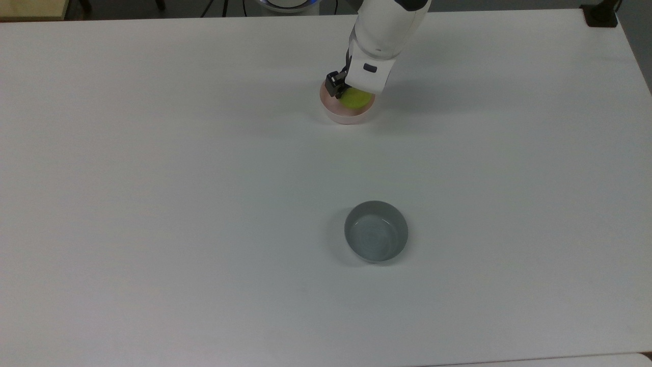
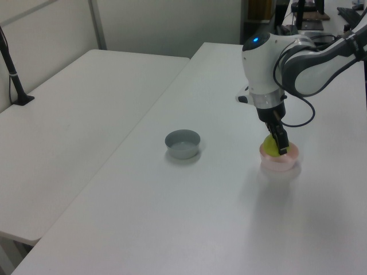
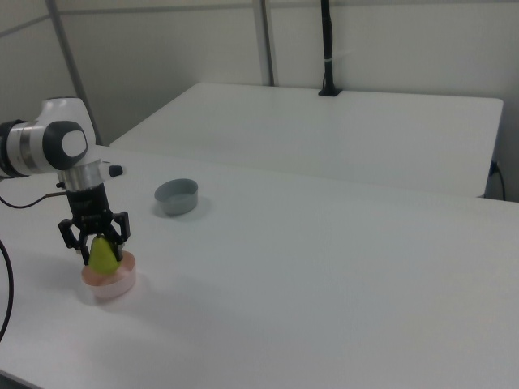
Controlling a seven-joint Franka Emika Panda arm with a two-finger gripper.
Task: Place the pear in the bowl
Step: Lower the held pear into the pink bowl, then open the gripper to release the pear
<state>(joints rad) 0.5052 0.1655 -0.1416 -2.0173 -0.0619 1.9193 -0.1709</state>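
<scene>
I have the gripper low over the pink bowl, jaws clamped on the pear, which hangs upright with its base inside the rim so a release should drop it only slightly. The grey bowl sits well apart on the table.

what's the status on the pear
Gripper shut on pear. Pear low inside pink bowl, not released. Grey bowl well clear.
</scene>
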